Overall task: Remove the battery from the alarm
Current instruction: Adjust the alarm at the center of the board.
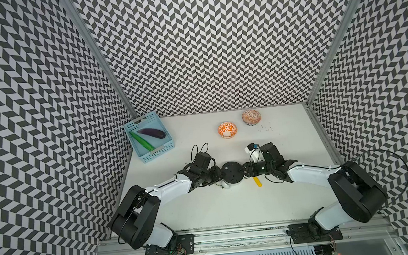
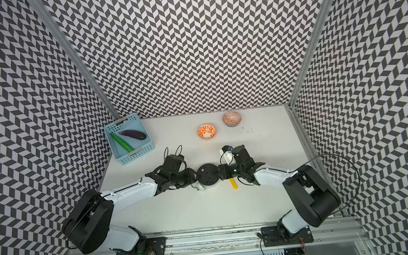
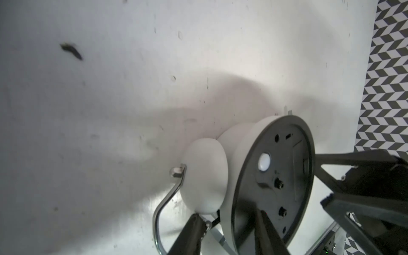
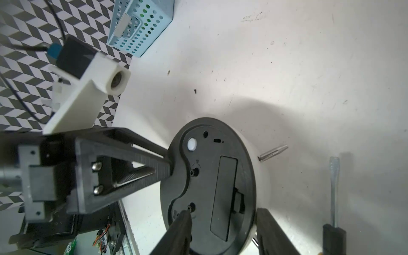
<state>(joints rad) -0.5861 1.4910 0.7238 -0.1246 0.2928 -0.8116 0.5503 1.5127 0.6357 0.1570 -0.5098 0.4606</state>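
Alarm [image 1: 230, 172] lies face-down near mid-worktop [image 1: 231, 207], black back up, in both top views [image 2: 207, 174]. A white bell [image 1: 225, 185] pokes out at its 7 o'clock. L hand [image 1: 219, 176] sits at the alarm's 9 o'clock and R hand [image 1: 243, 171] at its 3 o'clock, both right at the rim. L wrist view: L hand [image 3: 227, 216] has its jaws part-way apart across the alarm's edge, w/ one finger [image 3: 267, 231] over the black back and the other by the bell and wire handle [image 3: 163, 209]. Can't tell if they pinch or only straddle. R wrist view: R hand [image 4: 225, 212] is likewise astride the rim, w/ one fingertip [image 4: 181, 229] on the back next to a small knob hole and the other outside the white side wall. Grip or no grip, can't tell. Battery not visible; the rectangular cover [image 4: 223, 196] on the back sits in its recess. Screwdriver [image 1: 257, 181] w/ yellow handle lies at the alarm's 4 o'clock, just beside R hand. Two orange-patterned bowls [image 1: 227, 129] [image 1: 251, 117] sit at 12–1 o'clock, well apart from the alarm. Blue basket [image 1: 158, 154] at 10 o'clock holds an eggplant [image 1: 152, 133] and a cucumber [image 1: 141, 140].
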